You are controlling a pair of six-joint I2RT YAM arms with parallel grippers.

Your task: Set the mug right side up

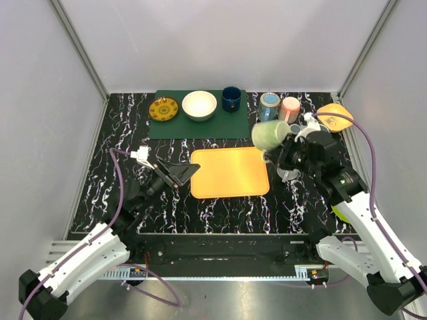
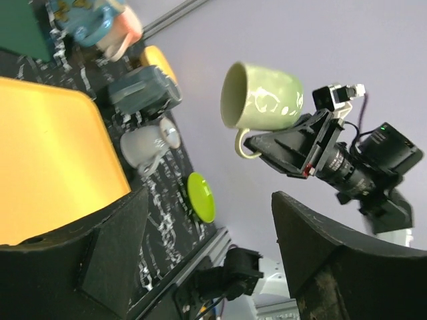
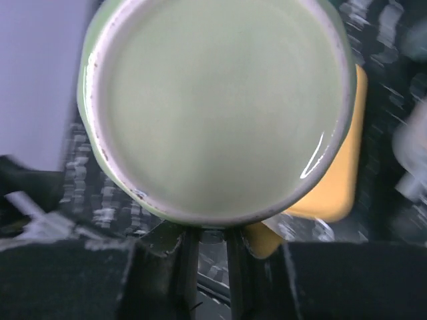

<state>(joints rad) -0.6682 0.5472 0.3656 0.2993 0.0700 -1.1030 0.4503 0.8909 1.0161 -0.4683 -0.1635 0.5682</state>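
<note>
While right tool (image 2: pixel 259 142) grips mug (image 2: pixel 263 97) aloft, yellow mat (image 1: pixel 230 172) edge beside.

I see a black marbled surface (image 1: pixel 220 210). Directly on it lie a green mat (image 1: pixel 200 130) at the back and an orange tray (image 1: pixel 229 172) in the middle. A blue cup (image 1: pixel 269 105) and a pink cup (image 1: pixel 289 108) stand back right.

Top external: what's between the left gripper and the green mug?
The yellow mat lies between left gripper and green mug, which the right gripper holds; clearest in the top external view.

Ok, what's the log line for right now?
right jaws: shut on green mug | mug: mid-air, tipped sideways | left jaws: open, beside orange mat
</note>
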